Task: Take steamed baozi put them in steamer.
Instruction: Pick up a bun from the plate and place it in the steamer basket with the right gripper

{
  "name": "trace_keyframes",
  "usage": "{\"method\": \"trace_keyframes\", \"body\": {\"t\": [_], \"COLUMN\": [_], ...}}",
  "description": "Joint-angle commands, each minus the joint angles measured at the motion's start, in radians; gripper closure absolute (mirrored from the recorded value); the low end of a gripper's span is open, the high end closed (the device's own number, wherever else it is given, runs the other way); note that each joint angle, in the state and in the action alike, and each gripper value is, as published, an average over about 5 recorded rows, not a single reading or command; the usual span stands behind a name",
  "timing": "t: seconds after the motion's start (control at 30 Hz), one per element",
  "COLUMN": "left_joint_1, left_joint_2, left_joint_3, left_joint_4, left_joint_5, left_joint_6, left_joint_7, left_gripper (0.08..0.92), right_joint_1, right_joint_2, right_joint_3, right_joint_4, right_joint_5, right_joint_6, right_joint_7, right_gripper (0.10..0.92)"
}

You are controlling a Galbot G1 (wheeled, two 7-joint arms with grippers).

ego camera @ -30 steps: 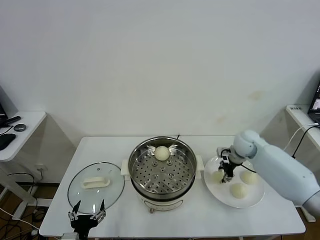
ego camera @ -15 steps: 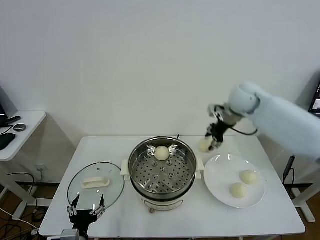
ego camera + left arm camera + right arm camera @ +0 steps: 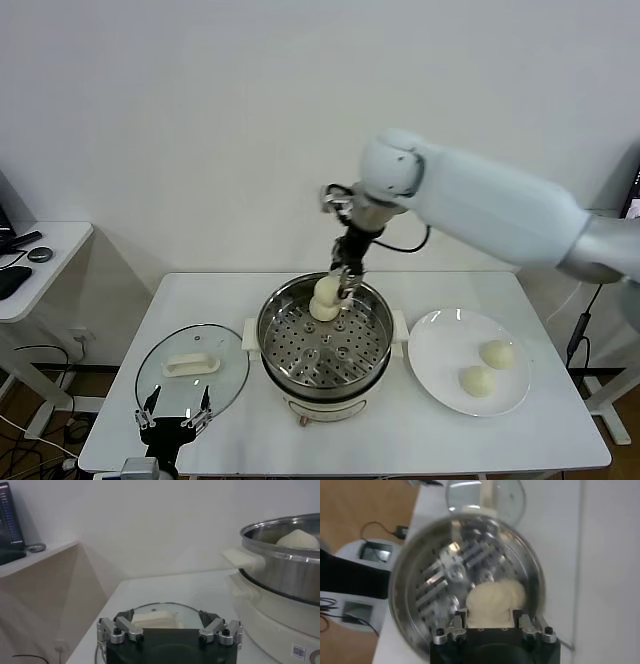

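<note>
The steamer (image 3: 323, 345), a shiny steel pot with a perforated tray, stands mid-table. My right gripper (image 3: 343, 284) hangs over its back part, shut on a cream baozi (image 3: 324, 290). In the right wrist view that baozi (image 3: 495, 600) fills the gap between the fingers (image 3: 457, 625), with the steamer's tray (image 3: 440, 580) below. Another baozi (image 3: 325, 311) lies in the tray right under the held one. Two more baozi (image 3: 497, 353) (image 3: 477, 380) rest on the white plate (image 3: 440, 352). My left gripper (image 3: 175, 420) is open, low at the table's front left.
A round glass lid (image 3: 192, 366) with a white handle lies left of the steamer, just beyond my left gripper (image 3: 170, 630). A white side table (image 3: 40, 260) with dark items stands far left. The wall runs close behind the table.
My right gripper lifted a baozi off the plate and carried it left to over the back of the steamer. The plate now holds two. The left arm rose slightly.
</note>
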Motion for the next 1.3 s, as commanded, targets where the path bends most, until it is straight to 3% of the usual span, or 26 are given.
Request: {"method": "trace_keyframes", "body": {"t": [0.03,0.4,0.97,1.07,1.3], "left_joint_1": [-0.004,-0.008,-0.020,-0.018,-0.023], "left_joint_2": [-0.005,-0.009,-0.008,-0.009,-0.014], "left_joint_3": [0.007,0.007,0.011,0.011,0.014], "left_joint_4": [-0.006,-0.004,0.001,0.001,0.008], "left_joint_5": [0.001,-0.005,-0.009,-0.009,-0.007], "left_joint_6": [0.000,-0.001,0.002,0.002,0.002], "left_joint_7": [0.000,-0.002,0.001,0.000,0.001], "left_gripper": [0.177,0.177,0.177,0.177,0.177], "right_joint_1": [-0.085,-0.190,-0.192,-0.189,-0.165], "right_joint_2": [0.182,0.261,0.246,0.232,0.164], "right_joint_3": [-0.064,-0.026,0.003,0.004,0.030], "right_joint_4": [-0.044,-0.159,-0.157,-0.141,-0.073], "right_joint_5": [0.036,-0.087,-0.136,-0.127,-0.116], "right_joint_6": [-0.068,-0.068,-0.067,-0.067,-0.067], "right_joint_7": [0.036,0.087,0.092,0.094,0.093], "right_gripper": [0.499,0.499,0.496,0.451,0.258]}}
